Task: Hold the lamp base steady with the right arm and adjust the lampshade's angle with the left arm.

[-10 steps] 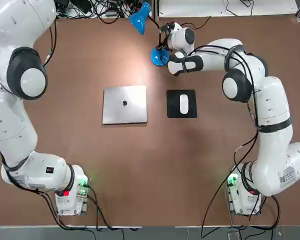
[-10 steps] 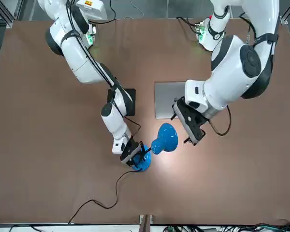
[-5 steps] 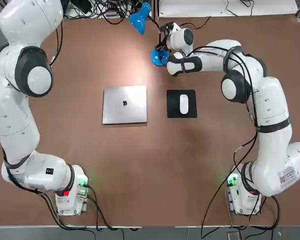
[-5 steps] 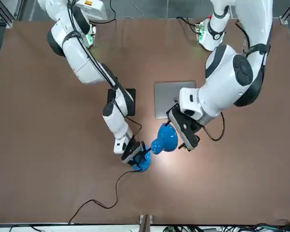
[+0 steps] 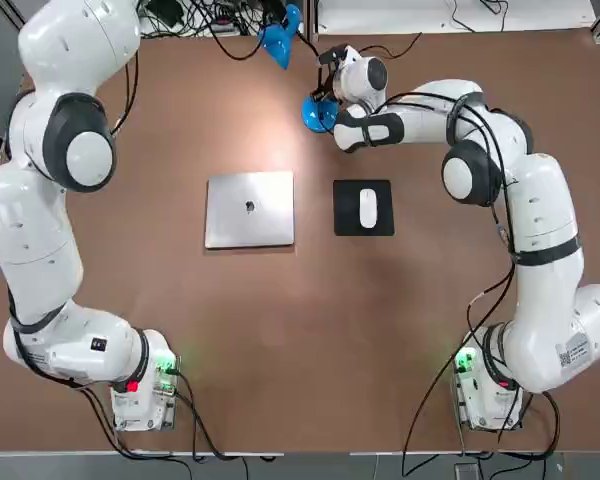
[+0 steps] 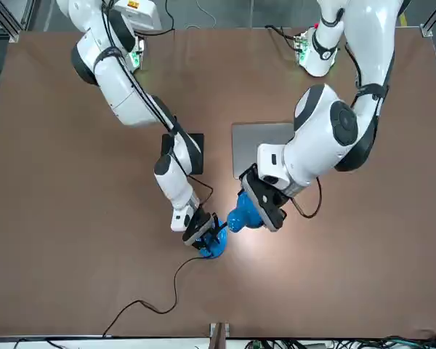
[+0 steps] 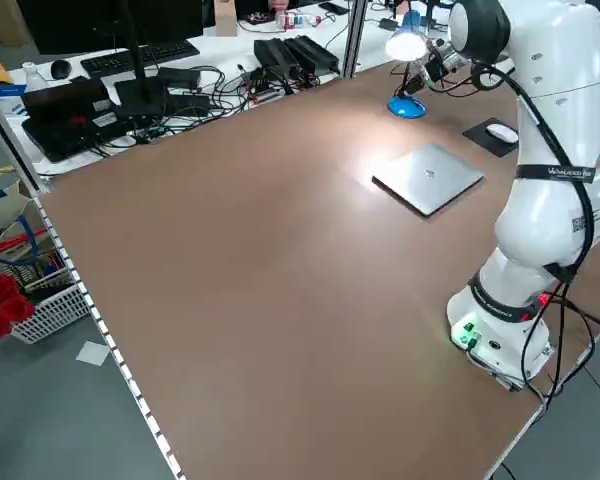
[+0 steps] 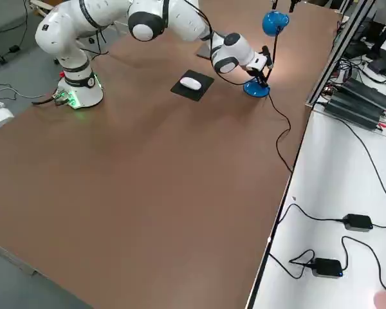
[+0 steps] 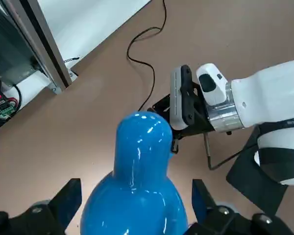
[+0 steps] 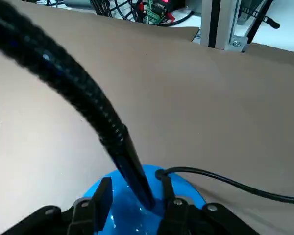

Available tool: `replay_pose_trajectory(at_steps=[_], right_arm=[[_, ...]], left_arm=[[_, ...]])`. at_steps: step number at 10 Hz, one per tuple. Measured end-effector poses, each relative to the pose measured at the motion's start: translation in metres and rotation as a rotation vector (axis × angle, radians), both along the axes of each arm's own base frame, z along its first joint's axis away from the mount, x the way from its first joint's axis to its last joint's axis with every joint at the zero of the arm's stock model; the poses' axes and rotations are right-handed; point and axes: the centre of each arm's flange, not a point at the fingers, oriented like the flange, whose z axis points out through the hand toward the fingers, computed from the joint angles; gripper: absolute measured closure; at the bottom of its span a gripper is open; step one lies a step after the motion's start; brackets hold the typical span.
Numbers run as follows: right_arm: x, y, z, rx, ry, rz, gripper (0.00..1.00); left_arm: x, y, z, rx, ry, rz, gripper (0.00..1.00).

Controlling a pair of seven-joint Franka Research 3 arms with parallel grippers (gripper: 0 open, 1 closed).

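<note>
The left black two-finger gripper [image 9: 137,203] has moved in to the glossy blue cone-shaped lampshade [image 9: 137,196], fingers wide on either side; the right gripper [image 10: 137,200], angled down, straddles the stem at the round blue lamp base [image 10: 132,215], fingers partly apart.

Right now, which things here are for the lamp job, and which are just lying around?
For the job:
- lampshade
- lamp base
- left tool
- right tool

Just lying around:
- laptop
- mouse
- black pad
</note>
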Motion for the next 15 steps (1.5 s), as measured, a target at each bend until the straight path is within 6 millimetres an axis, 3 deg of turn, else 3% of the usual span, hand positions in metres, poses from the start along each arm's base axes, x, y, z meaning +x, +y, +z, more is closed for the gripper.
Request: replay_pose_trajectory(at_steps=[9, 15], right_arm=[[0.005, -0.007, -0.002, -0.009, -0.009, -0.009, 0.65], [0.005, -0.007, -0.004, -0.006, -0.015, -0.011, 0.78]], left_arm=[[-0.001, -0.021, -0.013, 0.035, -0.067, 0.016, 0.05], [-0.002, -0.037, -0.036, 0.033, -0.049, 0.077, 0.05]])
